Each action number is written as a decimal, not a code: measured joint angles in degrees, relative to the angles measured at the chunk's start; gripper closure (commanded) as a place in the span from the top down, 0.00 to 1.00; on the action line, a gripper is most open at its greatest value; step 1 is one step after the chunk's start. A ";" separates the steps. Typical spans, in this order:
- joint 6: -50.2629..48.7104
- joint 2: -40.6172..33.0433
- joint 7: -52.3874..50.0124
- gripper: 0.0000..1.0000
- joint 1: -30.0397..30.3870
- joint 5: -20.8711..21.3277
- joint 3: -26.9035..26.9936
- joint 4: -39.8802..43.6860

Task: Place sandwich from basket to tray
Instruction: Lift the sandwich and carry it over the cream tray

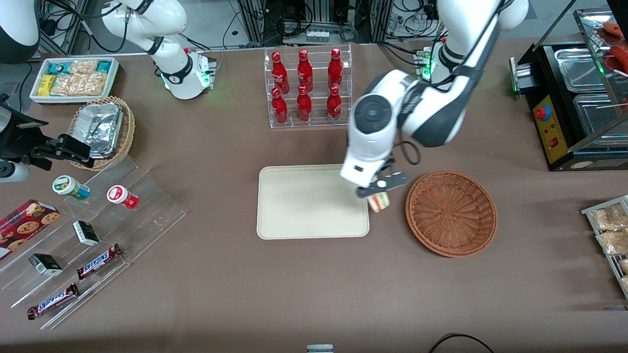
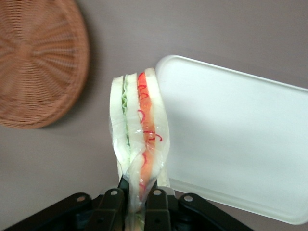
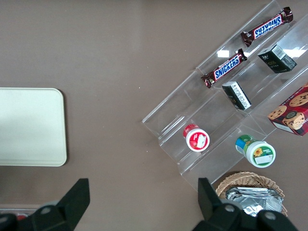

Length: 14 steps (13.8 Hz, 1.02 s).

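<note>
- Tabletop [image 1: 221, 294]: brown surface carrying all items
- Tray [image 1: 304, 206]: cream-white, rectangular, rounded corners, flat on the tabletop; nothing lies on it; also shown in the left wrist view [image 2: 240, 139] and the right wrist view [image 3: 29, 125]
- Basket [image 1: 451, 213]: round, reddish-brown wicker, beside the tray toward the working arm's end of the tabletop, apart from the tray; nothing in it; part of it appears in the left wrist view [image 2: 38, 62]
- Bottle rack [image 1: 309, 88]: clear, holds 6 red bottles, farther from the front camera than the tray
- Claw [image 1: 380, 192]: in the air over the tray edge that faces the basket, its 2 fingers [image 2: 114, 202] clamped on the wrapper end of the sandwich
- Sandwich [image 1: 379, 201]: clear-wrapped wedge held by the claw, between tray and basket, just at the tray's edge; the left wrist view [image 2: 137, 130] shows white bread with green and orange-red layers
</note>
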 measured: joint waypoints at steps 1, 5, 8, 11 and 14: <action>0.62 1.97 -0.06 0.00 -1.72 -0.01 0.00 1.73; 4.78 8.30 -0.35 0.00 -7.49 -0.01 0.01 6.25; 5.88 10.48 0.00 0.00 -8.91 0.06 0.04 6.59; 8.18 11.69 2.75 0.00 -8.80 0.08 0.50 6.60; 12.68 14.31 3.85 0.00 -8.86 0.15 0.57 6.58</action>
